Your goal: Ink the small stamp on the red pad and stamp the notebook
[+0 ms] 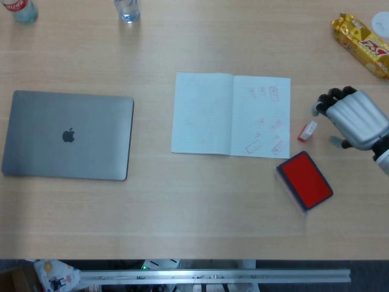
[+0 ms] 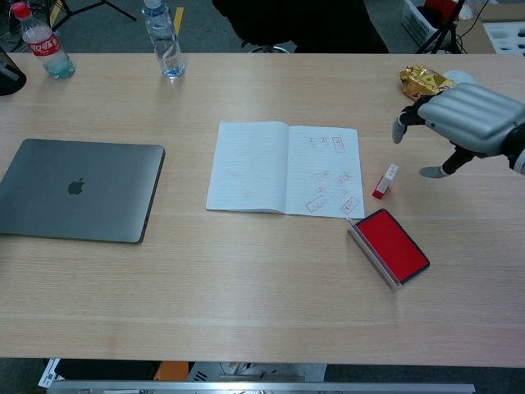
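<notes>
The small red-and-white stamp (image 1: pixel 307 131) (image 2: pixel 385 181) lies on the table just right of the open notebook (image 1: pixel 231 114) (image 2: pixel 285 169), whose right page carries several red stamp marks. The red ink pad (image 1: pixel 305 180) (image 2: pixel 390 246) sits open below the stamp. My right hand (image 1: pixel 354 119) (image 2: pixel 462 120) hovers to the right of the stamp with its fingers apart and nothing in it, clear of the stamp. My left hand shows in neither view.
A closed grey laptop (image 1: pixel 68 135) (image 2: pixel 78 190) lies at the left. Two bottles (image 2: pixel 166 39) (image 2: pixel 43 43) stand at the far edge. A gold snack packet (image 1: pixel 361 44) (image 2: pixel 422 80) lies at the far right, partly behind my hand in the chest view.
</notes>
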Action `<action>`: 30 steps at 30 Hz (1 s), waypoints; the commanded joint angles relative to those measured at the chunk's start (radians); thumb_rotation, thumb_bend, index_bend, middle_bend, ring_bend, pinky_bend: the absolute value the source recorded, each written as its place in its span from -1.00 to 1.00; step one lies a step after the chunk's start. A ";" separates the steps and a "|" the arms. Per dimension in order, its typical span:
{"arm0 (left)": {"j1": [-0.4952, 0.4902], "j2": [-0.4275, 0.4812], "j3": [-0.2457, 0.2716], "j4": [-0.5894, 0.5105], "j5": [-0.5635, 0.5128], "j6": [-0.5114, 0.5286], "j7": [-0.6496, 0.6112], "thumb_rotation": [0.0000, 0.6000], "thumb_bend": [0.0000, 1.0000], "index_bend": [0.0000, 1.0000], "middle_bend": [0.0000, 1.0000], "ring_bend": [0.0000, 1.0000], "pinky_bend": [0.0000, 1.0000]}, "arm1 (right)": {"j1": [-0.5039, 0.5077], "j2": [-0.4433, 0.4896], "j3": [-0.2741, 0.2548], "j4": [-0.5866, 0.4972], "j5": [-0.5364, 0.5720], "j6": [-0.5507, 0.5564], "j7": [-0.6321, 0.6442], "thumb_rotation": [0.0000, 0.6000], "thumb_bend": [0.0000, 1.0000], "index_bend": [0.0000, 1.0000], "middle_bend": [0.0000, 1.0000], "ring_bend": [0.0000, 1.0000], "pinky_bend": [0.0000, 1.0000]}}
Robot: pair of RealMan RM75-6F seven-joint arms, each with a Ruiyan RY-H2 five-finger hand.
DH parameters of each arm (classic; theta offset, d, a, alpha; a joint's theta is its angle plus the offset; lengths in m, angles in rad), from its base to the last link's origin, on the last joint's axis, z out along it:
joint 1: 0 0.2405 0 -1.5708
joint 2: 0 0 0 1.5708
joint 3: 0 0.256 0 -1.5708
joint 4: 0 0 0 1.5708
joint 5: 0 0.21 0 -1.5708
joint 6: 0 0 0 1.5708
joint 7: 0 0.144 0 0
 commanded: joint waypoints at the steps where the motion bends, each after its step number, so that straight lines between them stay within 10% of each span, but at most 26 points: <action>1: 0.002 0.001 0.003 -0.001 -0.006 -0.006 0.000 1.00 -0.58 -0.91 -1.00 -0.91 -0.82 | 0.029 -0.042 -0.001 0.037 0.037 -0.043 -0.032 1.00 -0.73 -0.20 -0.28 -0.46 -0.26; 30: 0.002 0.000 0.007 0.000 -0.009 -0.025 0.000 1.00 -0.58 -0.91 -1.00 -0.91 -0.82 | 0.075 -0.131 -0.065 0.142 0.169 -0.101 -0.100 1.00 -0.73 -0.20 -0.29 -0.47 -0.26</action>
